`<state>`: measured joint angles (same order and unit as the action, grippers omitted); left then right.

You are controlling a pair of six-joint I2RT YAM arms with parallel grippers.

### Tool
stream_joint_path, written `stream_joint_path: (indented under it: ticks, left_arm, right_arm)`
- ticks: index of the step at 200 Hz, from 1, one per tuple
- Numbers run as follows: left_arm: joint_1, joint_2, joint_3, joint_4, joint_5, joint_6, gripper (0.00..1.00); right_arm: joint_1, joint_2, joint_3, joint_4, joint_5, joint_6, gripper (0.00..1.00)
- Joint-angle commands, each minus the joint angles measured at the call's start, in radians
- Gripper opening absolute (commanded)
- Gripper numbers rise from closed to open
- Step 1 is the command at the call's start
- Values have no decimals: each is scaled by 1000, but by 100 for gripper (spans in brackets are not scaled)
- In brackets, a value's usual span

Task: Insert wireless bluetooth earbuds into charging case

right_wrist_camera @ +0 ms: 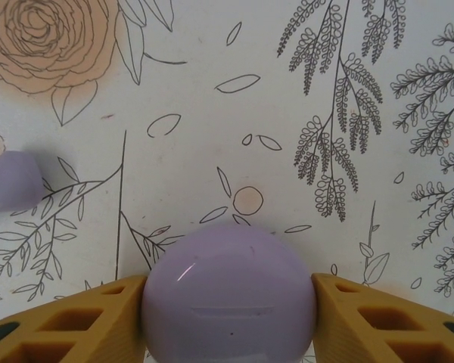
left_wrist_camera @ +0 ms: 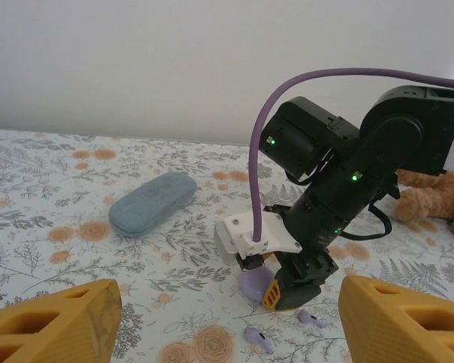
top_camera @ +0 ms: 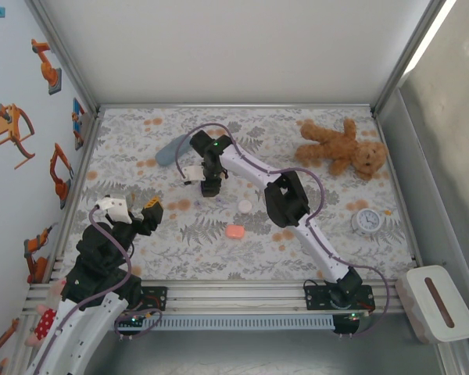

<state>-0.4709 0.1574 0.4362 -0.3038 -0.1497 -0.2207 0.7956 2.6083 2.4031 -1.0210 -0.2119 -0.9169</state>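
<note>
Right gripper clamps the rounded pale-lilac plastic charging case on the floral-print table. Two tiny lilac earbuds lie just beside it. Left gripper waits, jaws apart. Likely next: steadying the case, opening its lid.
</note>
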Motion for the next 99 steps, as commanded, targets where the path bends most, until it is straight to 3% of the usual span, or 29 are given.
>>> stream_joint_path:
  ticks: [1, 99]
  left_arm:
    - [1, -8, 1, 16, -2, 14, 75]
    - [0, -5, 6, 12, -19, -34, 75]
  right_arm:
    - [5, -11, -40, 45, 9, 17, 48]
    - [-33, -300, -320, 354, -83, 141, 46]
